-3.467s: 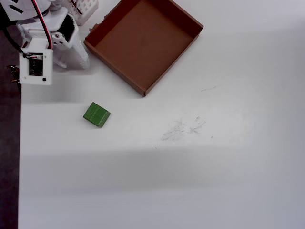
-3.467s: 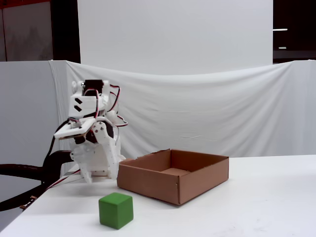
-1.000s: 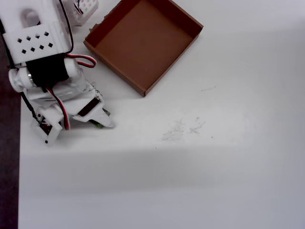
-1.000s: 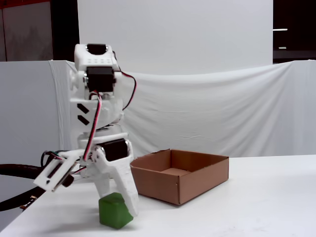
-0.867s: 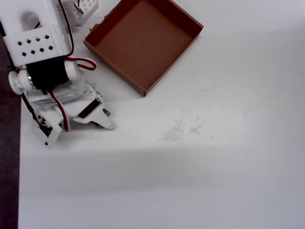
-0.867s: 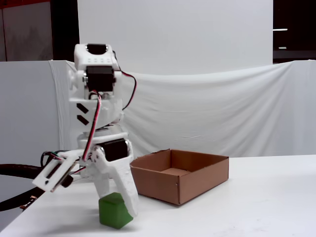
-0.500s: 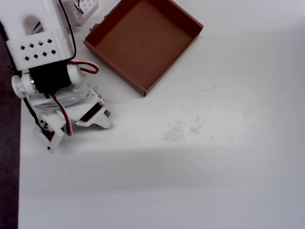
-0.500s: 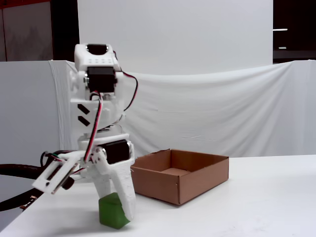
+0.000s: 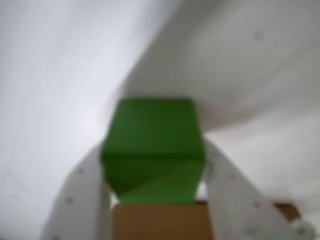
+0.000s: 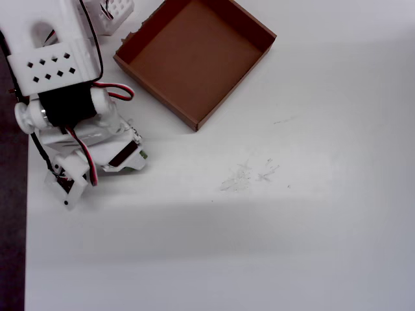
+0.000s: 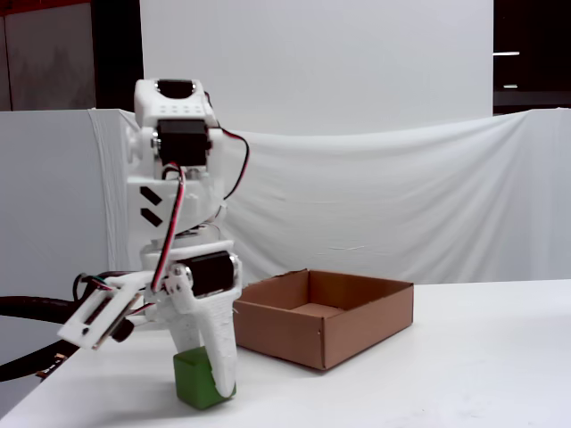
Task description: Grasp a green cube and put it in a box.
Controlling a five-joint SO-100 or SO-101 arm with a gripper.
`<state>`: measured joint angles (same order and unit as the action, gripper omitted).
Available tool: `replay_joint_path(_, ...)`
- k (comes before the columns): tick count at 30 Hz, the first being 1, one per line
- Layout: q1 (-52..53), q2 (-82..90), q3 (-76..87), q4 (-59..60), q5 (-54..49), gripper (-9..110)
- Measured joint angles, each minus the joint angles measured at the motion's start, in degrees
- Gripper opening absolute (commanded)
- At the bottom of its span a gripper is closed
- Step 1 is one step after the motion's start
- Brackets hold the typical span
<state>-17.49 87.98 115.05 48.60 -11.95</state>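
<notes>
White tabletop and draped backdrop surround your claw (image 11: pixel 217 382), low at the fixed view's lower left, fingers closed around the green cube (image 11: pixel 198 378), which rests on the table. Grasp looks made; lifting into the box (image 11: pixel 357 332), nearby to the right, remains.

White arm folded low, wrist pitched down, end effector (image 11: pixel 210 379) vertical, fingers (image 9: pixel 82 195) clamped either side of green cube (image 11: pixel 198 378)

Bright green cube (image 11: pixel 202 378) with darker shaded sides, plain brown cardboard box (image 11: pixel 357 328), white gripper (image 11: pixel 214 379), white arm (image 11: pixel 174 178) with black motors, red and black wires (image 10: pixel 110 91), white table (image 10: pixel 259 227), white cloth backdrop (image 11: pixel 401 196)
</notes>
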Motion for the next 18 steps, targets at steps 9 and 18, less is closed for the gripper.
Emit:
replay_joint_path(9,0.0,0.2,-2.2,3.3,0.0,12)
replay_joint_path(18,-1.2,13.2,-3.4,14.0,-10.9,13)
